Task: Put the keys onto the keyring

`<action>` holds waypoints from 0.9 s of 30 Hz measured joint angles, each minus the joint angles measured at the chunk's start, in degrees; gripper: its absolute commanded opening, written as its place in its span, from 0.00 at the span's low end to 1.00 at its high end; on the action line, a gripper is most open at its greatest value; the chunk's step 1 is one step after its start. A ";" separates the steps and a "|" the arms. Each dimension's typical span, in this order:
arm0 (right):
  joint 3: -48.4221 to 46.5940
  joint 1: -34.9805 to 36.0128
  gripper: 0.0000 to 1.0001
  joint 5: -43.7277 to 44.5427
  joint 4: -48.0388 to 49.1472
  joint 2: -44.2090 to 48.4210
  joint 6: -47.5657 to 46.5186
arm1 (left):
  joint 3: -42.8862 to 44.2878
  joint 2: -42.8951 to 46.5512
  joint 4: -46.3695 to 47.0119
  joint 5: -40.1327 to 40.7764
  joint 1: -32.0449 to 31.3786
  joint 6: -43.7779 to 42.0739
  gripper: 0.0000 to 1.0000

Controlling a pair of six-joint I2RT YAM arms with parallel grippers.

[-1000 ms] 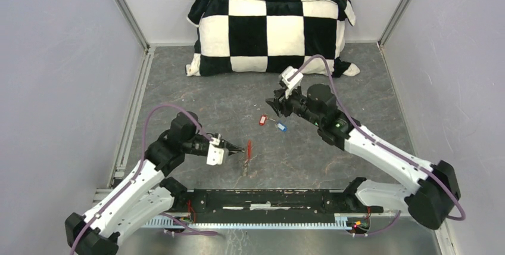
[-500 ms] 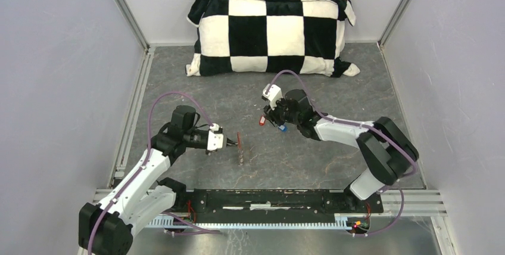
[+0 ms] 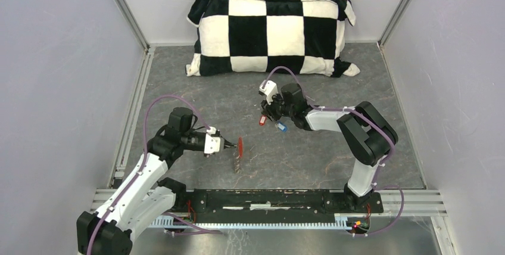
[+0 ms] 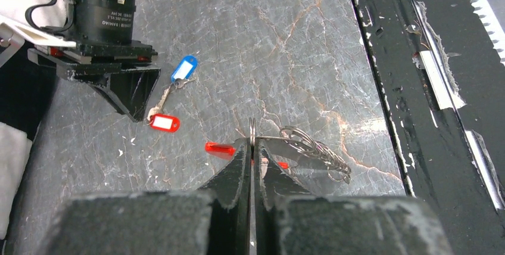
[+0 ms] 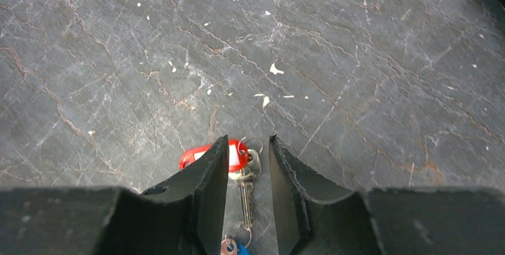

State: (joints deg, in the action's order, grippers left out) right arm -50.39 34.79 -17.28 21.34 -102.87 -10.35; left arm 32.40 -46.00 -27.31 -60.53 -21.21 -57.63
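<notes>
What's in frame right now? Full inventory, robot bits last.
pillow: 1, black-and-white checked, far end of table
key with red tag: 1, silver, mid-table
key with blue tag: 1, silver, right next to it
keyring: 1, silver, held near the front
ring cluster: count unclear, silver, trailing from keyring
red fob: 1, red, by keyring
table: 1, grey marbled
rail: 1, black, near edge
left pincer: 1, black, shut on keyring
right pincer: 1, black, open, straddling key with red tag
</notes>
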 measured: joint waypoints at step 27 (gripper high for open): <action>-2.69 -0.79 0.01 -4.04 -0.87 -5.75 -1.51 | 0.11 1.88 -0.11 -0.02 0.04 0.04 0.02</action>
State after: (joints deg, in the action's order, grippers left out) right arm -53.08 34.00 -21.32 20.47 -108.62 -11.86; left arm 32.51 -44.12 -27.42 -60.55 -21.17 -57.58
